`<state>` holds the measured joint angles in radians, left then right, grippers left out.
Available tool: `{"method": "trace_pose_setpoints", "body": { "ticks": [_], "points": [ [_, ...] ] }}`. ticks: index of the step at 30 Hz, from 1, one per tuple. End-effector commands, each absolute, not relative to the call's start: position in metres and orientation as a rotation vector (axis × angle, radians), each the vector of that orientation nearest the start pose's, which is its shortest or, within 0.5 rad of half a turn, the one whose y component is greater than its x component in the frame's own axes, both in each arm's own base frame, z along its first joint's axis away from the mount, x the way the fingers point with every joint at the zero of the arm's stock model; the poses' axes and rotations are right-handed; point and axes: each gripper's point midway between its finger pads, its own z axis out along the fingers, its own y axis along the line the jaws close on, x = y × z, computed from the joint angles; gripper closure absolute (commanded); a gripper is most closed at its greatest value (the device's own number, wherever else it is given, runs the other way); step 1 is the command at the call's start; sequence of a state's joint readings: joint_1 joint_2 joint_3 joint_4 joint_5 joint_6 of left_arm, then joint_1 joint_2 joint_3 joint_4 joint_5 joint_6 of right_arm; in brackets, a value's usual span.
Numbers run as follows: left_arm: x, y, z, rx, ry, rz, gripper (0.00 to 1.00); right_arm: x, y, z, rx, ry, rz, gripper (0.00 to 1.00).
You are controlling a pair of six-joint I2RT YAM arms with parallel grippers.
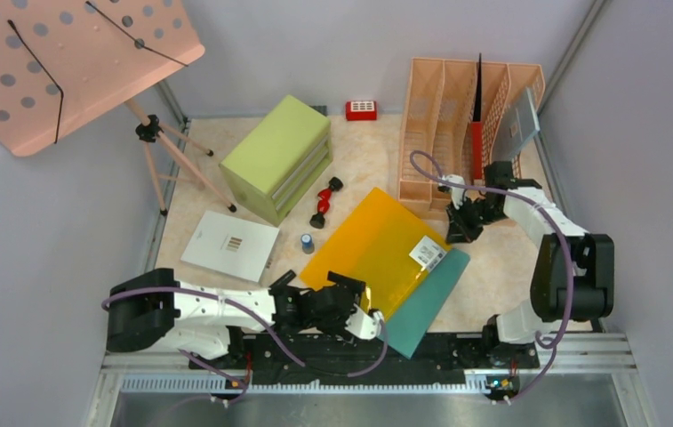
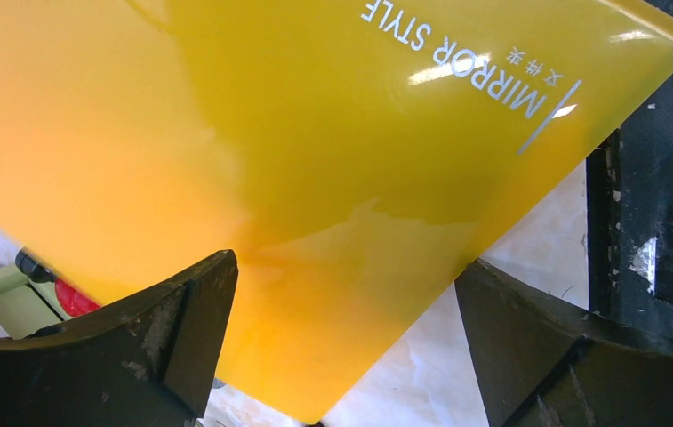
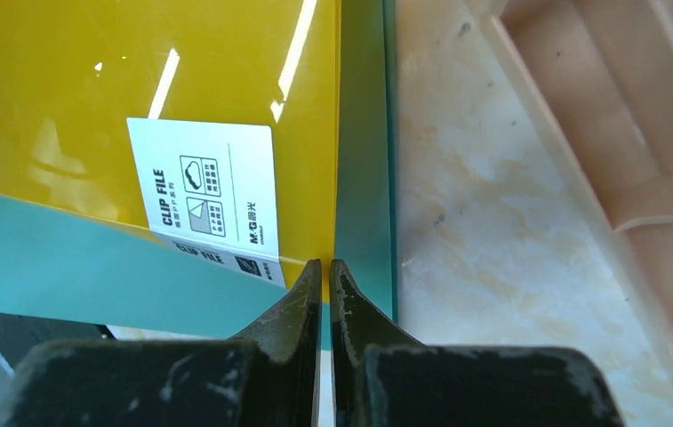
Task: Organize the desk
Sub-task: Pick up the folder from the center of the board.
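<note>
left pincer is right at the near corner of the yellow folder, jaws apart, one finger either side of that corner in the wrist view, nothing clamped yet. the folder lies slantwise over a teal folder, its far corner raised and the teal one flat on the worktop, which fills the middle of the overhead view between the grey walls and the front rail.

over on the other side, right pincer hangs by the folder's far corner, just in front of the peach file rack. its jaws are closed on that corner.

my read: this is the folder step, the left grab being lined up, with plenty of tidying left, since the white sheet and the red-and-black bit beside the green cabinet lie loose.

next move looks like a close on the thin near corner, and it needs one finger under the edge. the glossy cover could slip, or the teal one could come up with it.
</note>
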<state>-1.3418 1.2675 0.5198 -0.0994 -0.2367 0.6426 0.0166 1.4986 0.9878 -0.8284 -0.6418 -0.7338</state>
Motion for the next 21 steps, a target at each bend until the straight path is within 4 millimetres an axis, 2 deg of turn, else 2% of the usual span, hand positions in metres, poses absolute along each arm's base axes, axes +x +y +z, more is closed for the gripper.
{"method": "trace_pose_setpoints", "body": {
  "ticks": [1, 3, 5, 10, 14, 21],
  "points": [
    [0.136, -0.281, 0.045, 1.950, 1.346, -0.024, 0.03, 0.227, 0.104, 0.070, -1.052, 2.449, 0.955, 1.00],
    [0.132, -0.278, 0.042, 2.001, 1.328, -0.030, 0.04, 0.226, 0.103, 0.067, -1.048, 2.463, 0.971, 1.00],
    [0.129, -0.278, 0.041, 2.028, 1.312, -0.036, 0.04, 0.227, 0.103, 0.065, -1.041, 2.468, 0.978, 0.95],
    [0.123, -0.284, 0.040, 2.066, 1.275, -0.042, 0.04, 0.234, 0.105, 0.066, -1.015, 2.464, 0.980, 0.66],
    [0.115, -0.289, 0.038, 2.091, 1.251, -0.060, 0.05, 0.244, 0.106, 0.065, -0.978, 2.471, 0.975, 0.50],
    [0.104, -0.289, 0.031, 2.115, 1.241, -0.073, 0.05, 0.255, 0.108, 0.060, -0.946, 2.470, 0.987, 0.44]
  ]
}}
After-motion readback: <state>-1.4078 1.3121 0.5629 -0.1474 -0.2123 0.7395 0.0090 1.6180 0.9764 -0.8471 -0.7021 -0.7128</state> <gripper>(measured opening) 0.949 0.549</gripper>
